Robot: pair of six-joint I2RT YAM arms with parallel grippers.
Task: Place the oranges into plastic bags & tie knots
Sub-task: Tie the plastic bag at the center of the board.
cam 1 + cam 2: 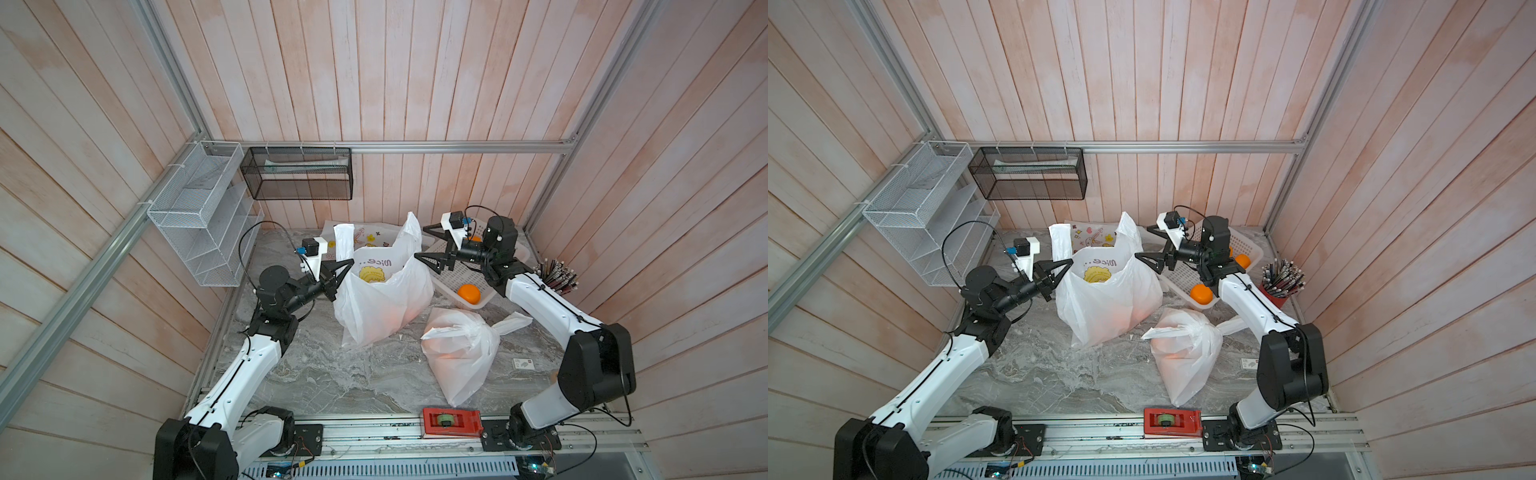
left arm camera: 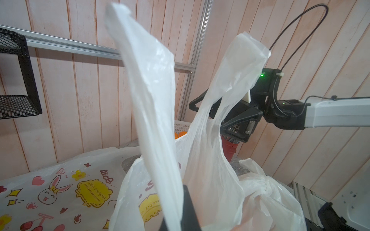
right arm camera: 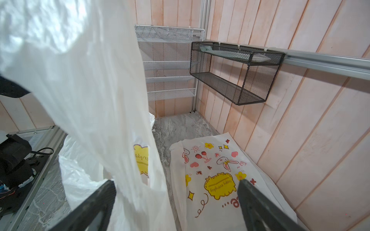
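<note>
An open white plastic bag (image 1: 382, 299) (image 1: 1108, 299) stands mid-table, with an orange glow low inside it. My left gripper (image 1: 347, 264) (image 1: 1069, 262) (image 2: 174, 218) is shut on its left handle (image 2: 152, 120). My right gripper (image 1: 420, 242) (image 1: 1143, 242) (image 3: 176, 190) is open around the upright right handle (image 3: 120, 140), which lies against one finger. A second bag (image 1: 461, 353) (image 1: 1187, 353) lies tied, its knot (image 1: 488, 332) (image 2: 264, 186) toward the basket. One orange (image 1: 469, 294) (image 1: 1201, 295) sits in the white basket (image 1: 453, 278); another (image 1: 1241, 261) is partly hidden by the right arm.
A flat printed bag (image 1: 370, 239) (image 3: 220, 180) lies against the back wall. A red cup of pens (image 1: 557, 276) stands at the right wall. A red tape dispenser (image 1: 451, 422) sits at the front rail. White rack (image 1: 199, 216) and black mesh shelf (image 1: 297, 172) hang on the walls.
</note>
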